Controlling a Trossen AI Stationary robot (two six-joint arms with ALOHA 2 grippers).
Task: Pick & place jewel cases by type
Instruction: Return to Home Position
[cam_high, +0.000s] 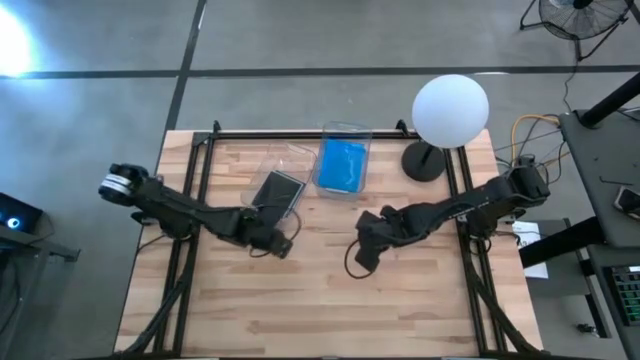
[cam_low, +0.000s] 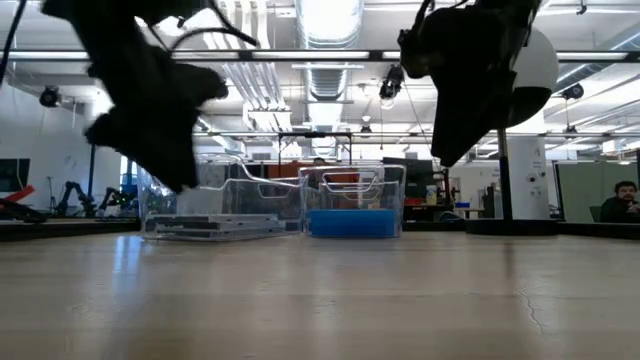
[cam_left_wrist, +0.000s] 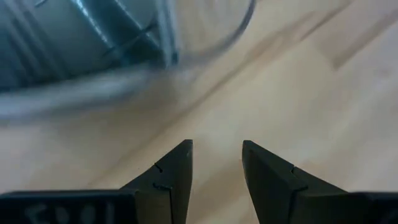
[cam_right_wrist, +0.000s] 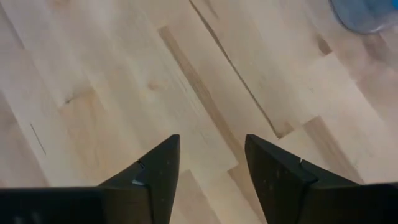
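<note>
Two clear bins sit side by side near the table's far edge. The left bin (cam_high: 277, 178) holds dark jewel cases (cam_high: 277, 190), lying flat on its floor (cam_low: 210, 224). The right bin (cam_high: 344, 160) holds bright blue jewel cases (cam_high: 342, 165), a blue stack on its floor (cam_low: 351, 222). My left gripper (cam_high: 283, 246) hovers above the wood just in front of the left bin, open and empty (cam_left_wrist: 216, 157). My right gripper (cam_high: 362, 258) hovers over bare wood in front of the right bin, open and empty (cam_right_wrist: 211, 155).
A white globe lamp (cam_high: 450, 110) on a dark round base (cam_high: 424, 162) stands at the table's far right corner. Black frame rails (cam_high: 190, 180) run along the table's sides. Bare wood (cam_high: 320, 300) fills the near half.
</note>
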